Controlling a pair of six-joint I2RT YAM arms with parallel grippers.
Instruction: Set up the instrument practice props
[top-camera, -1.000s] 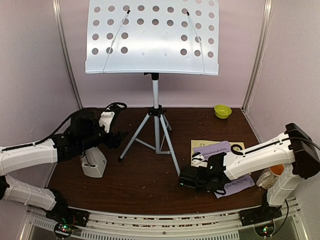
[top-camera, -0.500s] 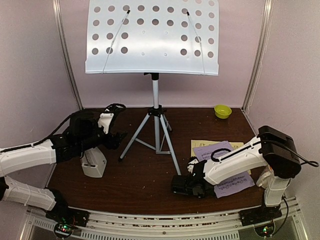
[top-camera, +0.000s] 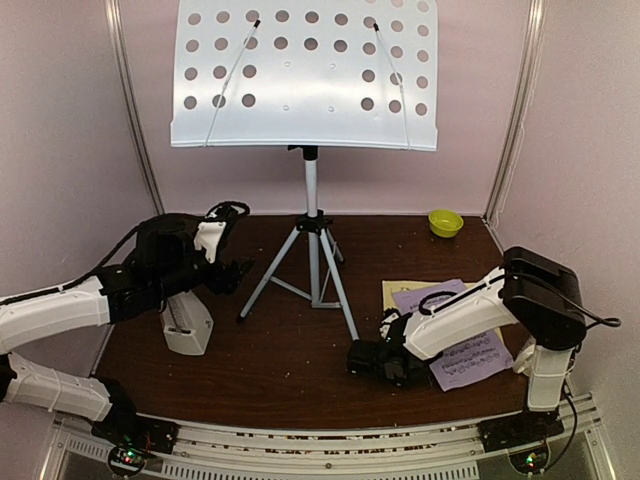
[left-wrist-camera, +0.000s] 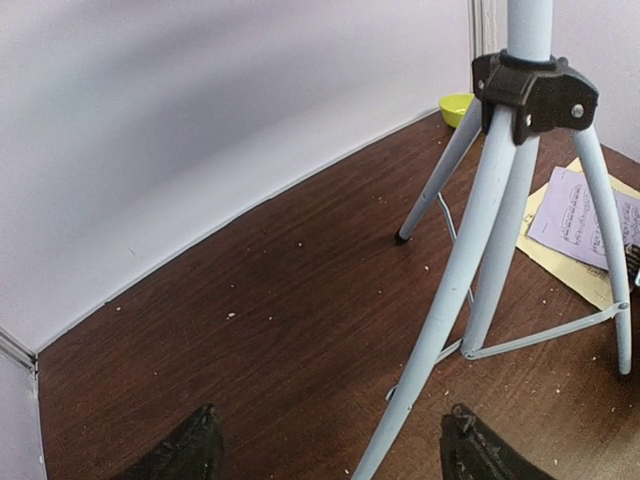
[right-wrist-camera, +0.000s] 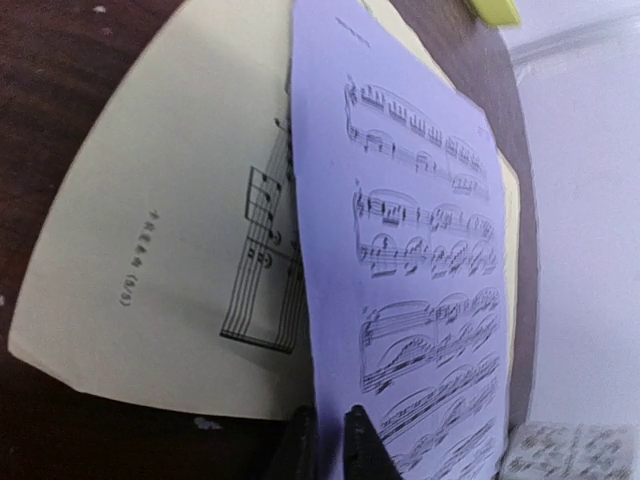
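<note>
Your right jaws had closed almost fully on the edge of the lilac page (right-wrist-camera: 420, 300), lying over the pale yellow page (right-wrist-camera: 170, 250) on the table (top-camera: 290, 350), left jaws wide and empty by the tripod (left-wrist-camera: 447, 290); so shallow a pinch risked slipping or dragging both sheets.

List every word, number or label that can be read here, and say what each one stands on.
No text here can be quoted with certainty.
pale yellow page: one short printed line beside the staff, too small and blurred to read.
lilac page: staves of music notation only, no legible words.
music stand, metronome, green bowl: no lettering visible.
</note>
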